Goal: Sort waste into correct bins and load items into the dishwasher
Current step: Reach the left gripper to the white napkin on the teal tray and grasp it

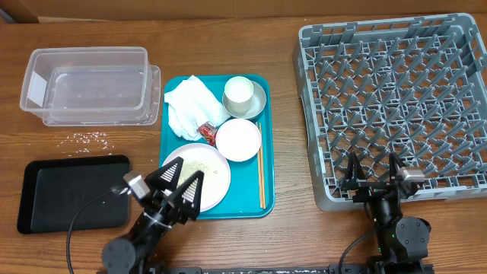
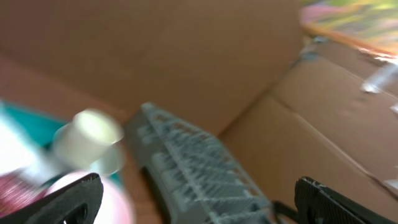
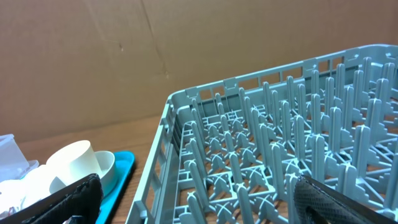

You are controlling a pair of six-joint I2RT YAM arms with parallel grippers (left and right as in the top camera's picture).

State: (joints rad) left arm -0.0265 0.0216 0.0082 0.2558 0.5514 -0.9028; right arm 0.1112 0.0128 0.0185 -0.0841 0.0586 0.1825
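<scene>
On the teal tray [image 1: 251, 199] lie a crumpled white napkin [image 1: 190, 108], a red wrapper [image 1: 207, 133], a cream cup [image 1: 238, 90] standing in a grey-green bowl [image 1: 259, 100], a pale pink bowl [image 1: 238, 140] and a pink plate [image 1: 217, 176] with rice scraps [image 1: 199, 166]. More rice [image 1: 91, 137] is scattered on the table. My left gripper [image 1: 185, 181] hangs open over the plate's near left part; its blurred view shows the cup [image 2: 93, 134] and rack [image 2: 199, 168]. My right gripper [image 1: 373, 167] is open and empty at the near edge of the grey dish rack [image 1: 399, 91] [image 3: 280, 143].
A clear tub [image 1: 87, 84] stands at the back left and a black tray [image 1: 72, 194] at the front left. Wooden chopsticks [image 1: 261, 171] lie along the teal tray's right side. Cardboard walls stand behind the table.
</scene>
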